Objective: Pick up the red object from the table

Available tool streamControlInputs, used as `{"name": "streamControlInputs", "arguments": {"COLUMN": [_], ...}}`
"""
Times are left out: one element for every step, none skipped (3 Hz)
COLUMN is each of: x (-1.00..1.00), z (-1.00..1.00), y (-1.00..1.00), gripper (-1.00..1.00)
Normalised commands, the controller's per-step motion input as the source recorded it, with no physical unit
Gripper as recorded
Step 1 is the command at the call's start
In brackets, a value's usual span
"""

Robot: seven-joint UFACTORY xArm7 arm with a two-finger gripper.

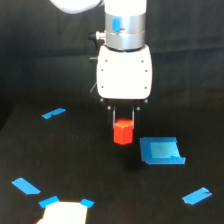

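Gripper closed on top of red object, fingers pinching upper edge only. Red object just left of blue square patch, apparently just above table. Risk: shallow grip, slip or rotation during lift.

Claw vertical, fingers closed inward

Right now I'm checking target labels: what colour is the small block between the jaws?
Bright red-orange; the red object shows plainly in the exterior view.
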Motion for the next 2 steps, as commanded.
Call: {"name": "streamControlInputs", "arguments": {"x": [0.02,-0.20], "z": [0.87,1.00], "y": [0.08,0.20], "gripper": [-1.00,-0.46]}}
